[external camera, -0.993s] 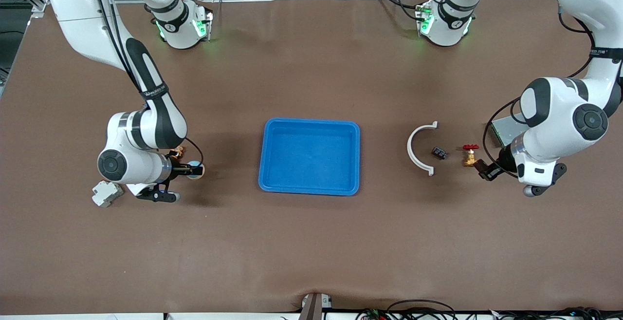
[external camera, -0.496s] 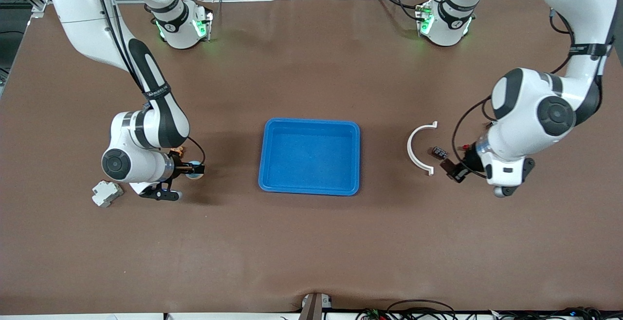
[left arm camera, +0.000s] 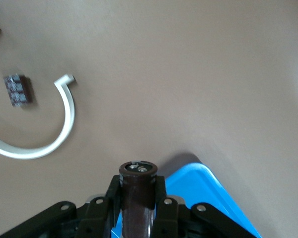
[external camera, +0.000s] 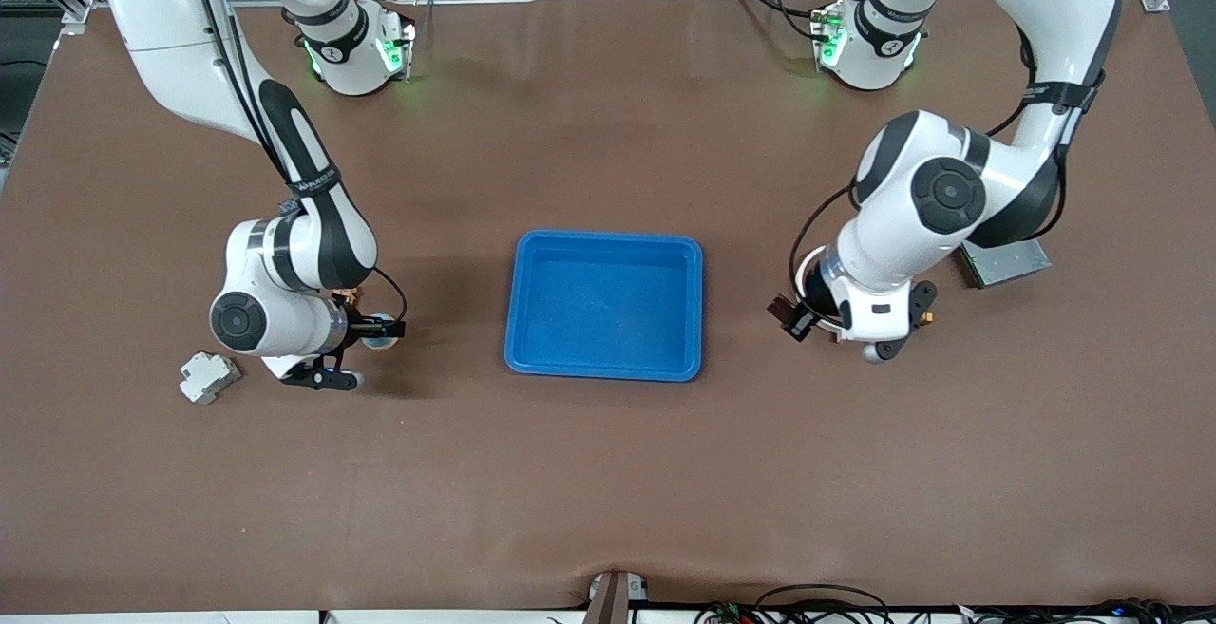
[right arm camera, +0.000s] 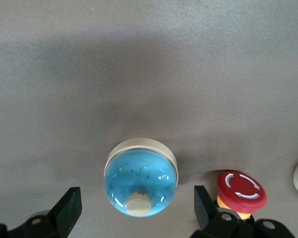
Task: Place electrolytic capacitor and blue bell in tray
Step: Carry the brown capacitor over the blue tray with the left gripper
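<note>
The bright blue tray (external camera: 605,236) lies mid-table with nothing in it; one corner (left arm camera: 223,198) shows in the left wrist view. My left gripper (external camera: 790,315) (left arm camera: 137,186) is shut on the dark brown electrolytic capacitor (left arm camera: 137,193), held over the table just off the tray's edge at the left arm's end. The blue bell (right arm camera: 140,183) (external camera: 382,330), a clear blue dome on a cream base, stands on the table toward the right arm's end. My right gripper (external camera: 385,328) (right arm camera: 136,204) is open and low, one finger on each side of the bell, neither touching it.
A red push button (right arm camera: 241,187) stands right beside the bell. A white curved strip (left arm camera: 44,134) and a small dark component (left arm camera: 17,90) lie under the left arm. A white block (external camera: 209,377) and a grey box (external camera: 1005,263) sit near the table's two ends.
The left arm has carried the capacitor from beside the brass valve past the white strip toward the tray. The right gripper has stayed open around the bell.
</note>
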Robot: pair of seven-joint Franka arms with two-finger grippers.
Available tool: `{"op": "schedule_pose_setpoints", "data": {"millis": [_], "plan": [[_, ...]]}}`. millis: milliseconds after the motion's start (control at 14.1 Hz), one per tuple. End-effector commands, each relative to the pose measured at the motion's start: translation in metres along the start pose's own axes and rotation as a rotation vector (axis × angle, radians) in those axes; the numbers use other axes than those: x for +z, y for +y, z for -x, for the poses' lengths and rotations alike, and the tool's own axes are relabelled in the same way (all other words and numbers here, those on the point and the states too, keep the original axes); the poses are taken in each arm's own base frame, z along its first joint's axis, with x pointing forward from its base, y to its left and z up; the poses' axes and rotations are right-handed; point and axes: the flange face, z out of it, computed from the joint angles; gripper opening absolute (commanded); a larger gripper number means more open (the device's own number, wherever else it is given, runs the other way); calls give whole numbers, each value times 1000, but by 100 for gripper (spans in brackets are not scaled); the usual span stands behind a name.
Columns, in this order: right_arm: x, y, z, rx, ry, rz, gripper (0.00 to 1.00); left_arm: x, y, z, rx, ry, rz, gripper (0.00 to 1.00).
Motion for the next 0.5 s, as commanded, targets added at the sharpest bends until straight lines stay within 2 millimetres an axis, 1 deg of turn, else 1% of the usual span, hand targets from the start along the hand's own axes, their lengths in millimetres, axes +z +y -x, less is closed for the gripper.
{"op": "schedule_pose_setpoints", "data": {"millis": [0, 71, 213, 355, 426], "plan": [[4, -3, 0, 10, 7, -5, 100, 5, 23, 32, -19, -14, -5, 0], [8, -2, -1, 9, 6, -3, 100, 12, 32, 46, -36, -25, -7, 0], [9, -2, -2, 11, 14, -4, 100, 27, 47, 76, -53, -41, -14, 0], [11, -3, -2, 9, 12, -3, 100, 37, 55, 98, -70, -39, -22, 0], [14, -2, -2, 6, 10, -2, 100, 46, 57, 108, -83, -43, -32, 0]]}}
